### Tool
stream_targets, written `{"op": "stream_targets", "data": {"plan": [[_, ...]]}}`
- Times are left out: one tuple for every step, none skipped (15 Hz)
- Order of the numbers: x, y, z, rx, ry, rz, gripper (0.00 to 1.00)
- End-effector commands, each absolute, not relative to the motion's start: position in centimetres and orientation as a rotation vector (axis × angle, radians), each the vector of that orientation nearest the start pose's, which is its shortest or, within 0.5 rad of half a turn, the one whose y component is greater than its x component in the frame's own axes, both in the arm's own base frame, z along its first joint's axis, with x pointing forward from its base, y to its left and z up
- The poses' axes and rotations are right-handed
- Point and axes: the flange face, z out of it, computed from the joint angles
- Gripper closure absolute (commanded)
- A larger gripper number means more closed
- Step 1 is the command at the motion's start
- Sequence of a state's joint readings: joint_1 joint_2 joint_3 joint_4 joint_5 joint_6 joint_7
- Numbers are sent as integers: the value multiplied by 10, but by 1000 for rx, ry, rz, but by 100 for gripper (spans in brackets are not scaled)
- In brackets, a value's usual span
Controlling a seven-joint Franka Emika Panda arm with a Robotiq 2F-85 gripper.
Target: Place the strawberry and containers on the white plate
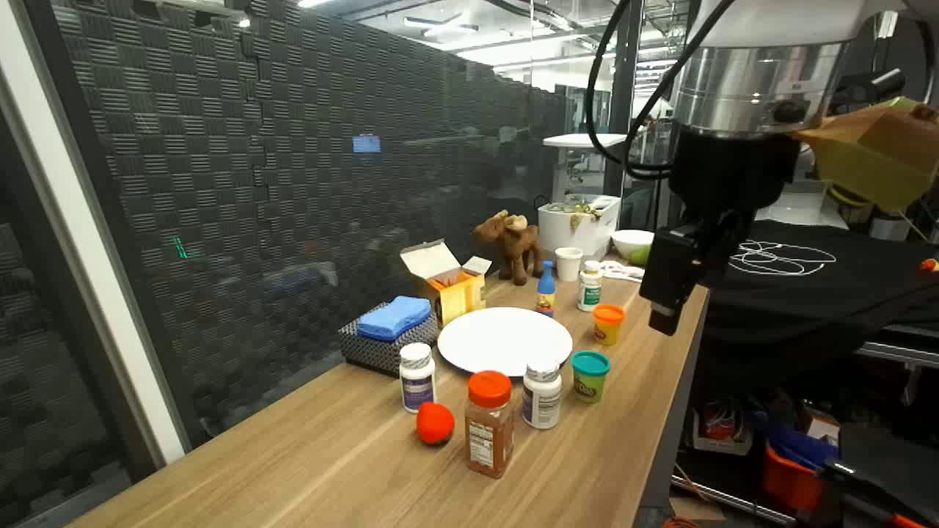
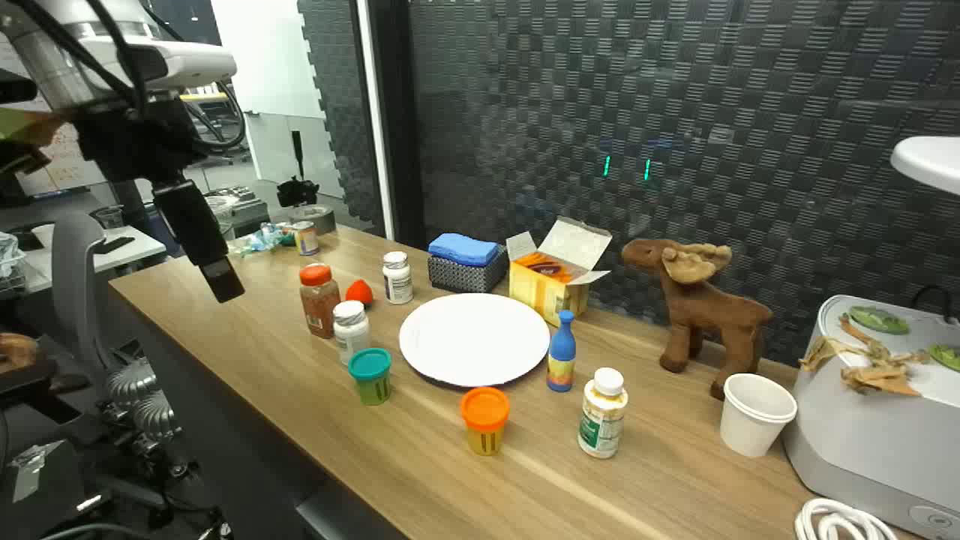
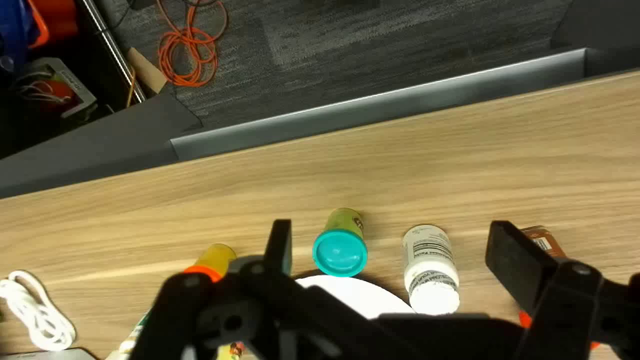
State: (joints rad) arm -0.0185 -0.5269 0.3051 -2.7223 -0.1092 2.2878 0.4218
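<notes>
Here's the pincer: it hangs well above the desk, jaws standing wide apart with nothing clamped between them. And there's the bright red, rounded strawberry, on the desk and off the round white plate, sitting between the white plastic bottle with the purple label and the clear spice jar with the red lid.

How will it handle? Light, I'd say, a toy by its look, perhaps a little slick; soft or stiff, I can't tell. Take it around its fat middle, gently, because its neighbours stand near. Which way does it point? In an exterior view the strawberry tapers upward, so its long axis looks close to upright; the leaf end I can't make out.

On to the likely others, each upright, lid on top. The jar, holding reddish-brown powder, should weigh most: grip the body below the lid. The green tub with the teal lid and the yellow tub with the orange lid look stiff and light; squeeze the walls. The white plastic bottle with the pale cap and the white bottle with the green label may slip, so go mid-body.
</notes>
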Motion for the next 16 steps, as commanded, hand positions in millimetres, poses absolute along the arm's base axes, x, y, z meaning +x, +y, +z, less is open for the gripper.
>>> {"op": "stream_targets", "data": {"plan": [[359,96,385,-3330,166,-237,0],[359,96,386,-3329,166,-239,0],[359,96,386,-3329,166,-239,0],[359,96,386,-3329,166,-239,0],[359,96,386,-3329,166,-239,0],[359,96,386,-3329,166,-239,0],[365,97,391,-3333,138,-250,0],[371,98,395,-3338,102,-254,0],[383,101,404,-3341,44,-277,0],[396,104,411,-3341,-8,-294,0],[413,108,417,-3337,-49,-296,0],[428,111,422,-3330,-99,-308,0],[445,115,427,-3322,-147,-311,0],[462,120,430,-3298,-199,-307,0],[479,126,431,-3269,-245,-293,0],[494,132,429,-3243,-294,-282,0]]}}
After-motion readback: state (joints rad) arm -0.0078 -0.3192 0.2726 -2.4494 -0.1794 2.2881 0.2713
